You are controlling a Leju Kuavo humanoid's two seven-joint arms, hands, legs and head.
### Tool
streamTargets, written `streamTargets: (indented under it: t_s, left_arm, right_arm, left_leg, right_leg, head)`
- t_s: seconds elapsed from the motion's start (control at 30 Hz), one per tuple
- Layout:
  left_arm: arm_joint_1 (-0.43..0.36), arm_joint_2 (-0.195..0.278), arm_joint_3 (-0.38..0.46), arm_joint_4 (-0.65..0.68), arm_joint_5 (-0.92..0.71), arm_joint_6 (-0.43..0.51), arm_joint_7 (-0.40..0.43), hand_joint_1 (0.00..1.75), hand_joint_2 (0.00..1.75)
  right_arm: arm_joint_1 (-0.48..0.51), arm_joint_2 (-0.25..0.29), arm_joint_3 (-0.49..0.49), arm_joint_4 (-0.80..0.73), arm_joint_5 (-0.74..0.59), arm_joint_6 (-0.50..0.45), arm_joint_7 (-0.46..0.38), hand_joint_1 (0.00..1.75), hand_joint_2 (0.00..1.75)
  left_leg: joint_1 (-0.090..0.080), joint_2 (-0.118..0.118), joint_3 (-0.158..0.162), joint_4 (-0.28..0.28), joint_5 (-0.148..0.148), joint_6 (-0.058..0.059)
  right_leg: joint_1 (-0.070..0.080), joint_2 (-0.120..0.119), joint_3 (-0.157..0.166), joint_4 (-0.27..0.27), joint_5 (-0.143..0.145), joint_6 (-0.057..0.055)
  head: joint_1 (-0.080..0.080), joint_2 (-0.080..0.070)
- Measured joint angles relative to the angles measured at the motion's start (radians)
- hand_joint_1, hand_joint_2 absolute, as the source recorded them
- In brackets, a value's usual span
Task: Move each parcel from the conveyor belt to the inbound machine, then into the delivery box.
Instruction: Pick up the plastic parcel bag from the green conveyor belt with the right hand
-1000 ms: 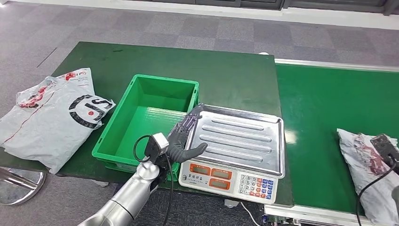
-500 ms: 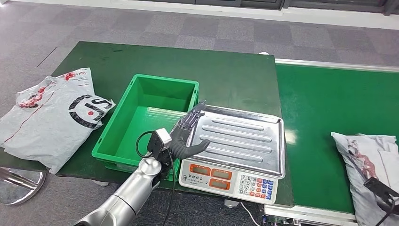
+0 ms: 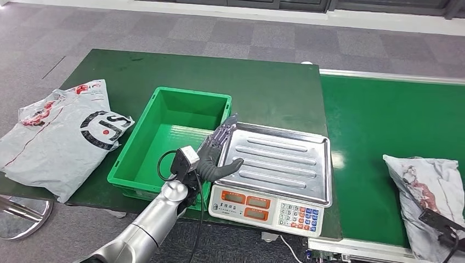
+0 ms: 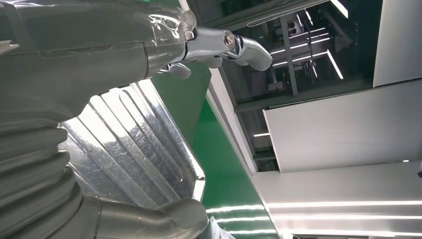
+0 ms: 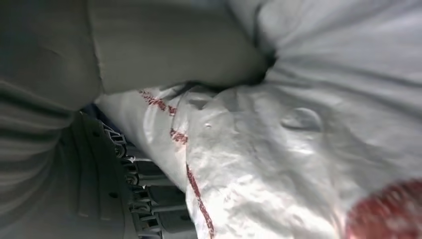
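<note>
Floor [image 3: 307, 38]: grey carpet tiles in alternating shades. A pale strip [image 3: 384, 21] runs along the far edge below dark panels. Surface [image 3: 263, 82]: dark green top. Left wrist view: bright linear ceiling lights [image 4: 343, 204] and a white wall panel [image 4: 348, 129]

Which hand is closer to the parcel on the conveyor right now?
Right. The right hand is pressed against the parcel on the conveyor belt. The left hand sits at the scale's tray, well away.

Your right hand [image 5: 99, 124] grips a crinkled white plastic parcel with red print [image 5: 298, 164]; its thick grey thumb [image 5: 169, 47] presses into the bag's folds.
</note>
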Motion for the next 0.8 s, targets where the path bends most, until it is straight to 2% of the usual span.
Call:
streamTargets:
  t_s: [0.2, 0.37, 0.8]
  left_arm:
    - [0.003, 0.002, 0.000, -0.010, 0.000, 0.006, 0.000, 0.00, 1.75]
    - [0.010, 0.002, 0.000, -0.019, 0.000, 0.007, 0.000, 0.00, 1.75]
    - [0.017, 0.007, 0.000, -0.028, 0.000, 0.007, 0.000, 0.00, 1.75]
  right_arm:
    - [-0.016, 0.062, 0.000, -0.046, -0.061, -0.213, -0.082, 1.75, 1.75]
    - [-0.015, 0.098, 0.000, -0.120, -0.110, -0.329, -0.156, 1.75, 1.75]
    - [-0.012, 0.128, 0.000, -0.173, -0.118, -0.342, -0.165, 1.75, 1.75]
  left_leg:
    - [0.000, 0.003, 0.001, 0.000, 0.000, -0.001]
    - [0.000, -0.001, 0.001, 0.000, 0.002, -0.002]
    - [0.000, -0.002, -0.001, -0.001, 0.001, -0.001]
  right_leg:
    - [0.000, 0.003, -0.001, 0.000, 0.001, -0.001]
    - [0.000, -0.001, -0.001, 0.000, 0.001, -0.001]
    - [-0.001, -0.001, -0.002, 0.000, 0.000, -0.001]
  head:
    - [0.000, 0.000]
    - [0.000, 0.000]
    - [0.000, 0.000]
